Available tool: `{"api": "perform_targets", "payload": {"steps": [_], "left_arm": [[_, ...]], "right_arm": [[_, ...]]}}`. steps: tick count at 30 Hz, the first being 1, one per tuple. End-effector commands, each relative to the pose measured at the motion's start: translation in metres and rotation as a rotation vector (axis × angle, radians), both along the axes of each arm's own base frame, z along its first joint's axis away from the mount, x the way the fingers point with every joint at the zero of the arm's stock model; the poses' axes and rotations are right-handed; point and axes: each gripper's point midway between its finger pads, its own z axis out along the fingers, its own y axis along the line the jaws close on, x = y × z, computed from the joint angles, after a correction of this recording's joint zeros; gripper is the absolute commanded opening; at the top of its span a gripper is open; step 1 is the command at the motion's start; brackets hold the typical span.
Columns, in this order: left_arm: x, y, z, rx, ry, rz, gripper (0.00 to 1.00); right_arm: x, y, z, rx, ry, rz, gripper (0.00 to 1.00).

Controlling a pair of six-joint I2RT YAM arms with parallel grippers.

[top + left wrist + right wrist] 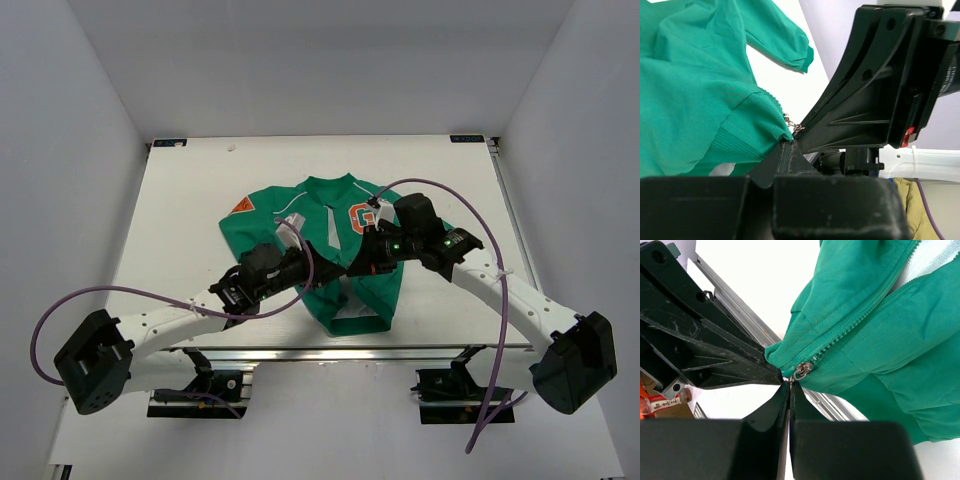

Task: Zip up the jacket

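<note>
The green jacket (330,235) lies on the table with its orange "G" patch (357,217) up; its lower front is lifted where the grippers meet. My left gripper (328,270) is shut on the jacket's bottom hem (771,131) right beside the zip's end. My right gripper (352,268) is shut on the pull tab of the silver zip slider (802,370), which sits at the bottom of the zip teeth (850,322). The slider also shows in the left wrist view (797,128). The two grippers' fingertips almost touch. The zip above the slider is open, showing the light lining (358,318).
The orange triangle sleeve patch (240,206) lies at the jacket's far left. The table's metal front rail (740,315) runs along the table's front edge. Purple cables (130,292) loop off both arms. White walls enclose the table on three sides.
</note>
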Motion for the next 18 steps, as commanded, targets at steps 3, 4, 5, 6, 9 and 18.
{"api": "perform_targets", "payload": {"steps": [3,4,5,6,9,18], "left_arm": [[-0.002,0.008,-0.002,0.023,0.011,0.029,0.0],[-0.002,0.01,-0.005,0.029,0.019,0.032,0.0],[-0.004,0.012,-0.011,0.046,0.037,0.033,0.0],[-0.006,0.015,-0.013,0.052,0.045,0.034,0.0],[-0.011,0.021,-0.027,0.093,0.085,0.04,0.0],[-0.022,0.026,-0.037,0.11,0.117,0.01,0.0]], "right_arm": [[0.003,0.005,0.016,0.04,-0.046,0.032,0.0],[0.005,0.004,0.014,0.031,-0.046,0.031,0.0],[0.007,0.004,0.015,0.03,-0.053,0.026,0.0],[0.008,0.002,0.014,0.022,-0.054,0.022,0.0],[0.016,-0.001,0.014,0.0,-0.08,0.007,0.0],[0.038,0.001,0.013,-0.054,-0.226,0.061,0.0]]}}
